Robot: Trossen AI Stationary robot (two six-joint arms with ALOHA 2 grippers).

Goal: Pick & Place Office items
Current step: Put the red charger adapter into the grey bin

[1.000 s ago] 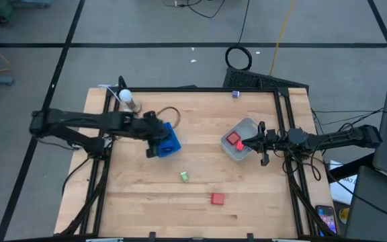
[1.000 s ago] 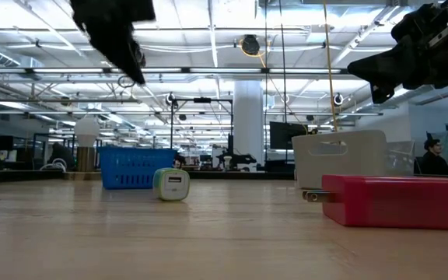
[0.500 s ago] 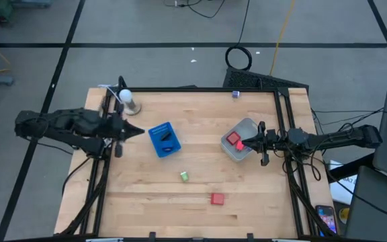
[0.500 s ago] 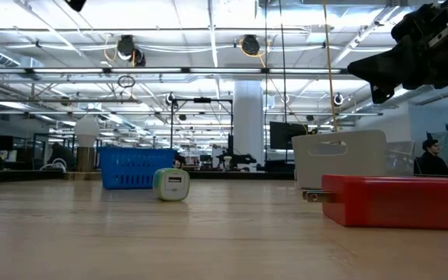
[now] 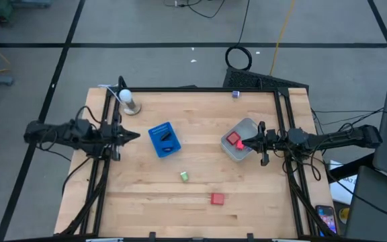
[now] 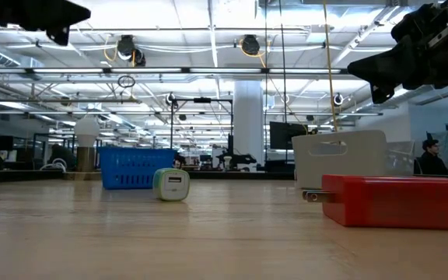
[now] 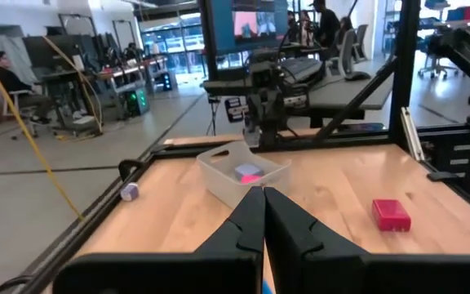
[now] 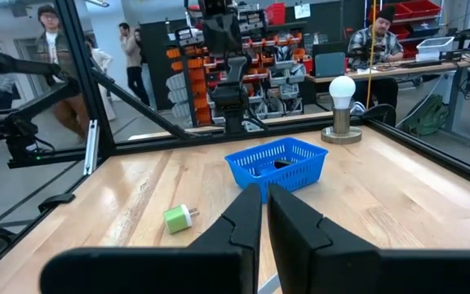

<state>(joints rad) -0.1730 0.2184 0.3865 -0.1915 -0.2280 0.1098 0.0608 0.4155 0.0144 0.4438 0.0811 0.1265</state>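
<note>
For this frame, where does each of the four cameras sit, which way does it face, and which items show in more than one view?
High: overhead, straight down; both arms, blue basket.
Low: table height, facing the room; arm tips at top, red block nearest.
Left wrist: past its shut fingers at the clear tub and right arm.
Right wrist: past shut fingers at the basket, green plug, left arm.
Shared: basket, plug, tub, red block.
</note>
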